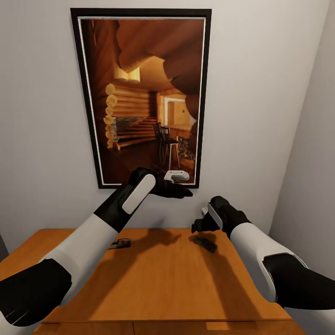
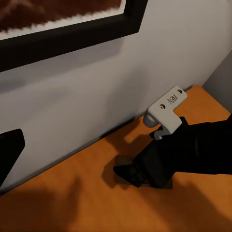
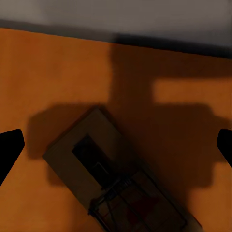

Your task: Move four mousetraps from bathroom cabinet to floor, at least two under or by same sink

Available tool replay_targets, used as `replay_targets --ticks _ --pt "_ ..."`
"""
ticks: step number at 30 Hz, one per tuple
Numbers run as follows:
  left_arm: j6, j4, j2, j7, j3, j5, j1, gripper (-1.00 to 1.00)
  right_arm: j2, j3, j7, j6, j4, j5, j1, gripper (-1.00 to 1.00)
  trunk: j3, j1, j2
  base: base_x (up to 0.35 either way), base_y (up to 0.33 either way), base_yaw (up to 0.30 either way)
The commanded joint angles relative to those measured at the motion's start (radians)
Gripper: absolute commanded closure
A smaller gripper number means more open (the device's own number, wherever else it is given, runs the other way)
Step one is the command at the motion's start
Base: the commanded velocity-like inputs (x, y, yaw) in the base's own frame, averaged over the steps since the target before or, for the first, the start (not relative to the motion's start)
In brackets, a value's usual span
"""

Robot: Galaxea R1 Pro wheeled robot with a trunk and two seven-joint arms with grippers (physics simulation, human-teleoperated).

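Observation:
Two mousetraps lie on the orange-brown cabinet top (image 1: 158, 284). One mousetrap (image 1: 122, 243) sits beside my left forearm. The other mousetrap (image 1: 205, 243) lies directly below my right gripper (image 1: 199, 226), which points down at it from a little above. In the right wrist view this brown wooden mousetrap (image 3: 116, 179) lies diagonally between the two wide-apart dark fingertips (image 3: 9, 150), which touch nothing. My left gripper (image 1: 180, 188) is raised in front of the picture frame, open and empty; one of its fingertips (image 2: 9, 147) shows at the edge of the left wrist view.
A large black-framed picture (image 1: 144, 97) hangs on the grey wall right behind the cabinet. A side wall (image 1: 311, 163) closes in at the right. A drawer front edge (image 1: 167, 328) shows at the bottom.

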Motion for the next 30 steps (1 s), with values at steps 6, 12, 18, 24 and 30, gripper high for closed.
replay_targets --ticks 6,12,18,24,30 --pt "0.002 -0.001 0.0 0.01 -0.001 0.01 -0.001 -1.0 -0.001 0.008 0.0 0.004 0.0 -0.007 -0.001 -1.0 -0.001 0.0 -0.001 0.0 0.0 0.0" --pt "0.002 -0.001 0.0 0.01 -0.001 0.01 -0.001 -1.0 -0.001 0.008 0.0 0.004 0.001 -0.008 -0.001 -1.0 -0.001 0.0 -0.001 0.0 0.0 0.0" --pt "0.002 -0.002 0.0 0.01 -0.001 0.01 -0.001 -1.0 -0.001 0.008 0.0 0.004 0.001 -0.008 -0.001 -1.0 -0.001 0.0 -0.001 0.0 0.0 0.0" --pt "0.002 -0.002 0.0 0.01 -0.001 0.01 -0.001 -1.0 -0.002 0.004 0.001 0.004 -0.001 -0.006 -0.001 -1.0 -0.001 0.0 -0.001 0.0 0.0 0.0" --pt "0.002 -0.002 0.0 0.01 -0.001 0.01 -0.001 -1.0 -0.004 0.003 0.002 0.004 -0.001 -0.007 -0.001 -1.0 -0.001 0.0 -0.001 0.0 0.0 0.0"
